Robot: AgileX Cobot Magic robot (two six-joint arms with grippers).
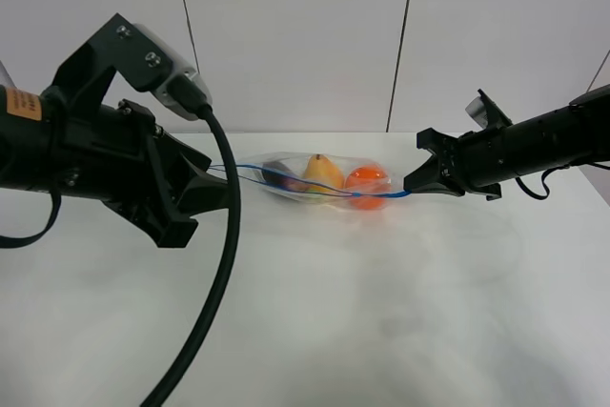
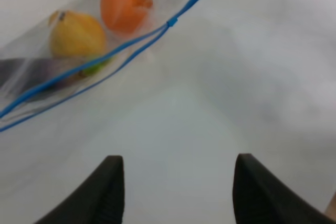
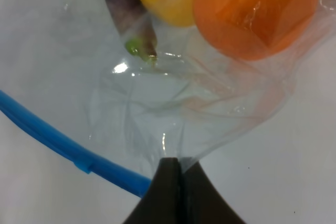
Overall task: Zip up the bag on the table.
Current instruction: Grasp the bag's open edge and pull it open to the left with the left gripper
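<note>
The clear plastic bag (image 1: 319,178) lies at the back middle of the white table (image 1: 381,312), holding an orange, a yellow and a purple item. Its blue zipper strip (image 2: 131,45) splits into two separate lines on one side of a small slider (image 2: 171,22). My right gripper (image 1: 412,186) is shut on the bag's right end; in the right wrist view its fingertips (image 3: 176,169) pinch clear plastic beside the zipper strip (image 3: 52,135). My left gripper (image 1: 221,193) is open and empty just left of the bag, a short way from it (image 2: 178,182).
A thick black cable (image 1: 214,283) hangs from the left arm over the table's front left. White wall panels (image 1: 295,35) stand behind the table. Bare white tabletop (image 2: 220,103) lies between the left fingers and the bag.
</note>
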